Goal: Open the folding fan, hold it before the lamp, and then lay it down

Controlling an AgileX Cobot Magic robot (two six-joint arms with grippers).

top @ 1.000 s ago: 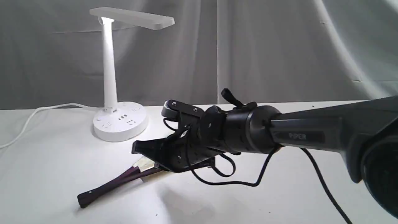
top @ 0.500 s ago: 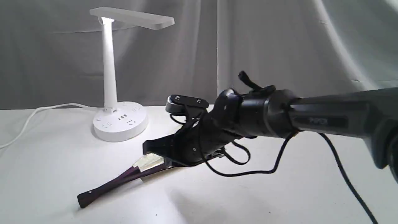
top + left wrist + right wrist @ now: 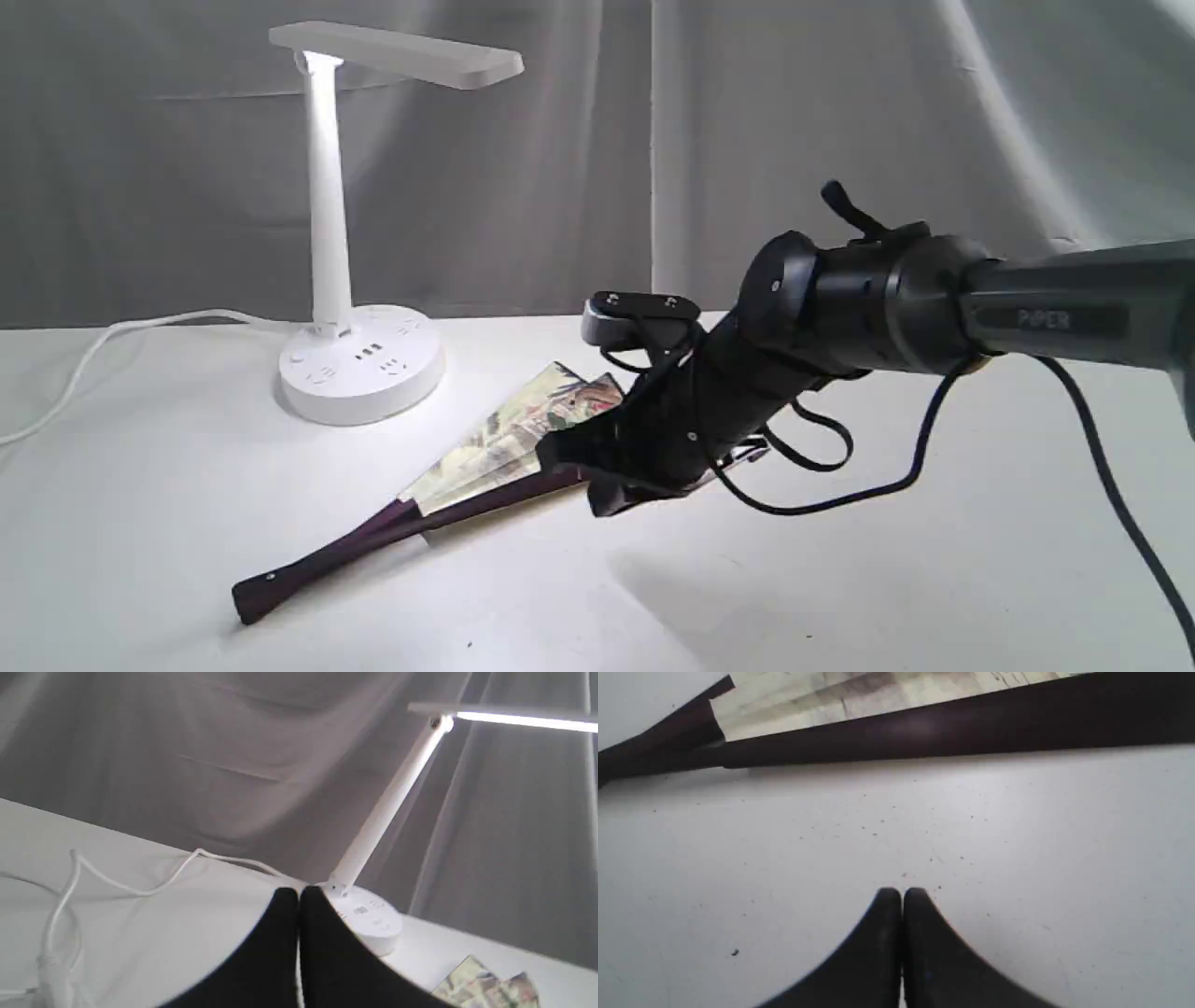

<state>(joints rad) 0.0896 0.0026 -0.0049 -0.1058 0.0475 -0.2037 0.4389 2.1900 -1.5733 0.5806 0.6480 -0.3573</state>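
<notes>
Folding fan [image 3: 485, 448] is seen lying flat on the table [image 3: 140, 523], partly spread. The right gripper [image 3: 901, 892] is closed with nothing held. Its tips are pressed together over bare table just beside the fan's dark maroon guard, apart from it. Painted cream pleats are spread beyond that guard, and the pivot end is pointed toward the table's near left corner. The left gripper [image 3: 298, 891] is likewise closed and empty, aimed toward the lamp's base. The lamp [image 3: 329, 215], lit, is stood near the back edge, its cord [image 3: 140, 324] trailed toward the left edge.
</notes>
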